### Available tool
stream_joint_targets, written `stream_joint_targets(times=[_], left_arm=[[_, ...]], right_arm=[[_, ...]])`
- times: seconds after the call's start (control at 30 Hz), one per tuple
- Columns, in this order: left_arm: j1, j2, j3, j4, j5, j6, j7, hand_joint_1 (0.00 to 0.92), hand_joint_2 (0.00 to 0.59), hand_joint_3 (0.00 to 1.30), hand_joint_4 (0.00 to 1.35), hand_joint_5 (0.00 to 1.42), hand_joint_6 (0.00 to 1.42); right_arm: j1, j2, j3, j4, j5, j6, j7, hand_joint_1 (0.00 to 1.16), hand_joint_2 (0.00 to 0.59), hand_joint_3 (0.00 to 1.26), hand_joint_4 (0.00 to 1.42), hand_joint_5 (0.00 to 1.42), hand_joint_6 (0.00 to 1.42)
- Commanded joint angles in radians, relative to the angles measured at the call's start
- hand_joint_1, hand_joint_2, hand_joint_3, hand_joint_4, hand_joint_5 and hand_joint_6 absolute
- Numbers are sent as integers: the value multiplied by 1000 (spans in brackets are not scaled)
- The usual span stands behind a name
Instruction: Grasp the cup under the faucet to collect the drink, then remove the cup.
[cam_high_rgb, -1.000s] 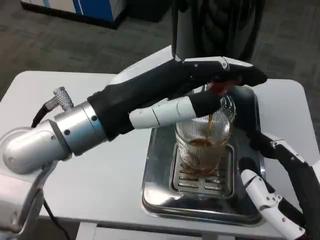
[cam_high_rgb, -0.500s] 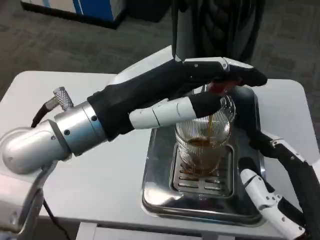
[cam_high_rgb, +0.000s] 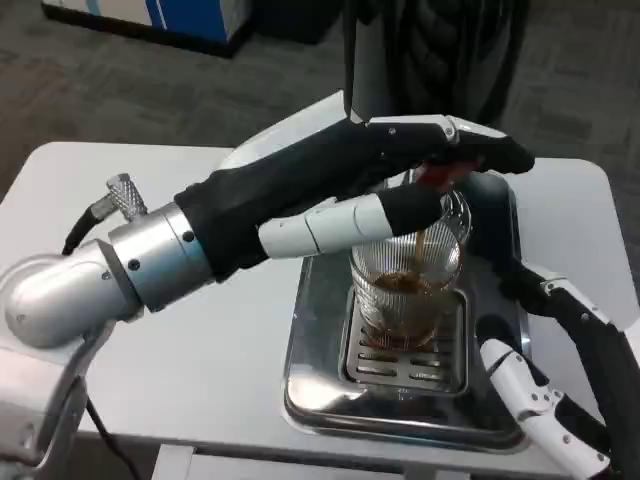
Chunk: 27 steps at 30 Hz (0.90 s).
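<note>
"Which step was it at?"

"The filling. The ribbed glass cup (cam_high_rgb: 408, 290) stood on the grate of the steel drip tray (cam_high_rgb: 310, 370), under the faucet (cam_high_rgb: 440, 176), with a brown stream running in and the drink low in the cup."

"And the hands?"

"The left hand (cam_high_rgb: 400, 185) reached over the rim, fingers on the faucet's red lever. I couldn't tell whether it gripped or just pressed. The right hand (cam_high_rgb: 545, 350) waited beside the tray, fingers loose, holding nothing."

"Next?"

"Probably shutting the flow, then lifting the cup level."
</note>
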Motion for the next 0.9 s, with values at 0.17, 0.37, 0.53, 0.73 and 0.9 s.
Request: stream_joint_targets(times=[0.17, 0.37, 0.53, 0.73, 0.9], left_arm=[[28, 7, -21, -15, -1, -8, -26, 0, 57, 318, 238, 165, 0], [31, 7, -21, -19, 3, -6, -22, 0, 57, 318, 238, 165, 0], [39, -1, -8, -18, 7, -3, 10, 0, 58, 321, 239, 165, 0], [47, -4, 8, -13, 8, 0, 52, 0, 62, 326, 244, 167, 0], [57, -11, 12, -20, 9, 7, 83, 0, 61, 324, 241, 169, 0]], right_arm=[[10, 2, 0, -14, 5, -5, -13, 267, 427, 234, 243, 214, 113], [9, 1, -2, -15, 6, -4, -12, 263, 429, 234, 243, 218, 113], [9, 1, -2, -16, 7, -5, -12, 267, 425, 234, 243, 219, 113], [9, 1, -2, -16, 8, -4, -12, 271, 423, 234, 243, 220, 113], [10, 1, -1, -17, 8, -5, -11, 273, 422, 234, 243, 222, 113]])
